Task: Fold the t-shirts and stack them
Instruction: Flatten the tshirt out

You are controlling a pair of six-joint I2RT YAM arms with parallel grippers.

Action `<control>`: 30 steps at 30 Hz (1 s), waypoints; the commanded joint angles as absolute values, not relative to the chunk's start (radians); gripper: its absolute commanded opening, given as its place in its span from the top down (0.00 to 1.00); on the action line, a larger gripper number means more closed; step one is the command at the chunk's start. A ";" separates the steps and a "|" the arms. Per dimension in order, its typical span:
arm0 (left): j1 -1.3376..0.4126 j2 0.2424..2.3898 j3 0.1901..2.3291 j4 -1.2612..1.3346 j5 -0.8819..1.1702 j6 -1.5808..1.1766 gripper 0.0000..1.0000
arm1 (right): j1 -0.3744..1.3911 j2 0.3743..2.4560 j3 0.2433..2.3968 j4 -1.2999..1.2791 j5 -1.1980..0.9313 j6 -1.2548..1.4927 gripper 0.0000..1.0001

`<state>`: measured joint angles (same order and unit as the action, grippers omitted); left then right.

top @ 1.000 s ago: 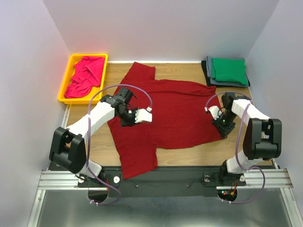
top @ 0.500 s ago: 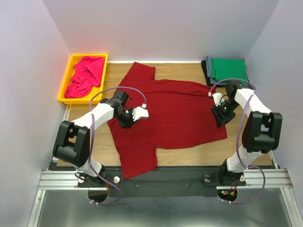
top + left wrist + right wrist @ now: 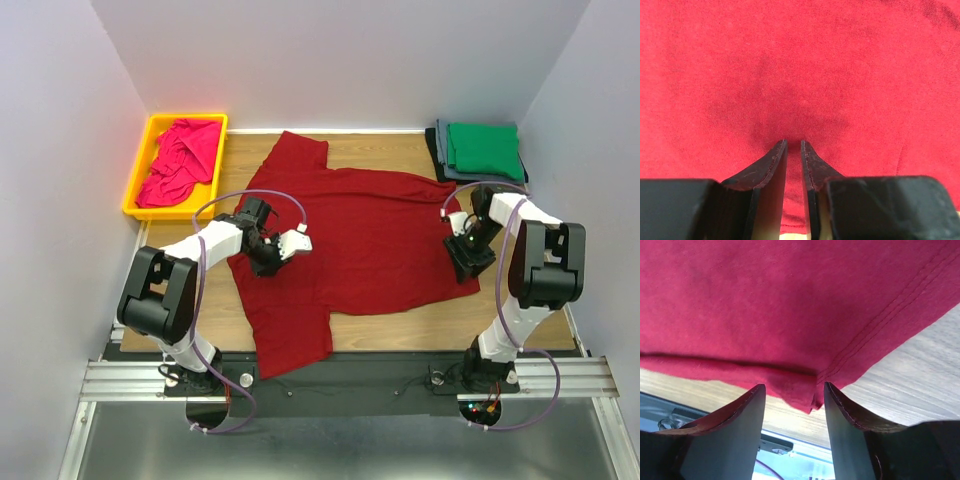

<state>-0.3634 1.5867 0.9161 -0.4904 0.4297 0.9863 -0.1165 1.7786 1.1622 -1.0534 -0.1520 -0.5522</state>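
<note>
A large dark red t-shirt (image 3: 370,230) lies spread flat on the wooden table (image 3: 400,335), one sleeve toward the back left and one hanging over the near edge. My left gripper (image 3: 266,260) presses on its left side near the collar. In the left wrist view (image 3: 794,144) its jaws are almost together with dark red cloth (image 3: 800,75) lying flat beneath them. My right gripper (image 3: 466,258) is at the shirt's right hem. In the right wrist view (image 3: 795,390) it is open, with a folded corner of the hem (image 3: 800,390) between its fingers.
A yellow bin (image 3: 137,192) at the back left holds a crumpled magenta-pink t-shirt (image 3: 180,160). A folded green t-shirt (image 3: 483,148) lies on grey and black ones (image 3: 437,150) at the back right. Bare wood (image 3: 910,370) shows right of the hem.
My left gripper has come down on the shirt's left side. My right gripper moved away along the right hem, then came back toward the near corner.
</note>
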 commanded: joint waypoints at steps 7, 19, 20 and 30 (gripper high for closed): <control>-0.357 1.612 0.904 -0.469 0.437 0.973 0.71 | -0.130 1.781 1.144 -1.025 -0.134 -0.540 0.53; -0.350 1.609 0.896 -0.476 0.440 0.960 0.71 | -0.146 1.597 1.091 -1.135 -0.080 -0.656 0.94; -0.348 1.609 0.897 -0.477 0.442 0.957 0.71 | -0.149 1.583 1.062 -1.137 -0.060 -0.679 0.95; -0.333 1.586 0.877 -0.505 0.437 0.957 0.73 | -0.155 1.413 0.830 -1.105 0.087 -0.830 0.99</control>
